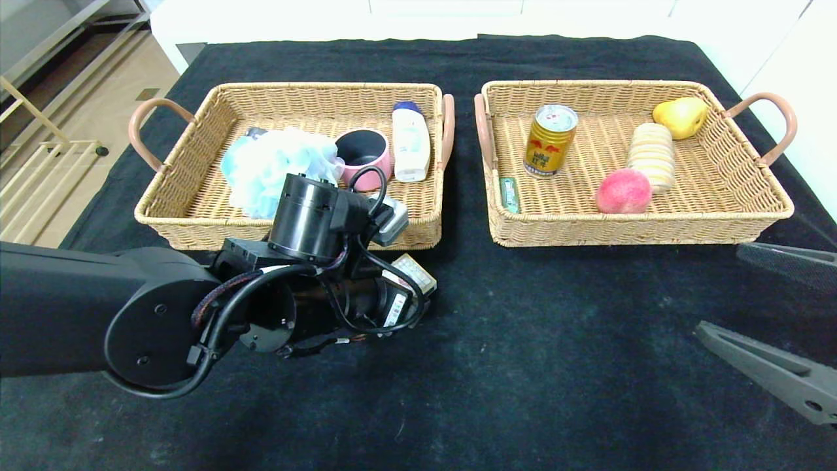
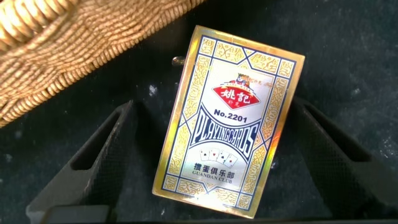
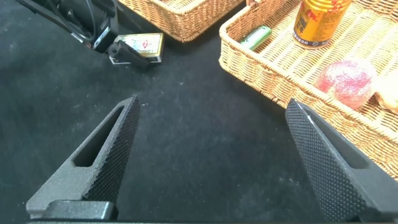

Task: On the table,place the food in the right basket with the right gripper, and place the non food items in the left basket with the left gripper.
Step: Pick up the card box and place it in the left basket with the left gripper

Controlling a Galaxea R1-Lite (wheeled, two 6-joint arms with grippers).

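Black cloth flecked with pale lint covers the large flat table (image 1: 523, 366), with pale flooring and a wooden rack off to the robot's left. From the head view, two shallow tan wicker trays with brown loop handles sit side by side. The left basket (image 1: 196, 209) holds a fluffy pale-blue mesh pouf (image 1: 268, 163), a small pink saucepan with a dark inside (image 1: 363, 152) and a white bottle with a blue cap (image 1: 410, 140). The right basket (image 1: 739, 190) holds a gold drink can with red marks (image 1: 550, 140), a pink-red peach (image 1: 623, 191), a tan-and-orange striped roll (image 1: 650, 156), a yellow pear (image 1: 681, 116) and a small green packet (image 1: 509, 194) against its left wall. The left arm's black wrist and cables reach in just before the left basket and hide its gripper; only a corner of a cream card box (image 1: 413, 271) peeks out beneath. The right gripper (image 1: 785, 320) hangs high at the table's right edge.

The left wrist view supplies what the head view hides: the left gripper (image 2: 205, 168) stands spread wide, one dark finger on either side of the card box (image 2: 231, 115), a pack of playing cards with a red emblem lying flat on the cloth, neither finger touching it. The left basket's woven wall (image 2: 74, 56) runs just beside.

The right wrist view shows the right gripper (image 3: 217, 162) released, fingers wide over bare cloth, nothing between them. Farther off lie the card box (image 3: 140, 45) with the left gripper (image 3: 121, 53) at it, and the right basket's front wall (image 3: 273, 71), with the can (image 3: 317, 22), peach (image 3: 345, 81) and green packet (image 3: 256, 37) inside.
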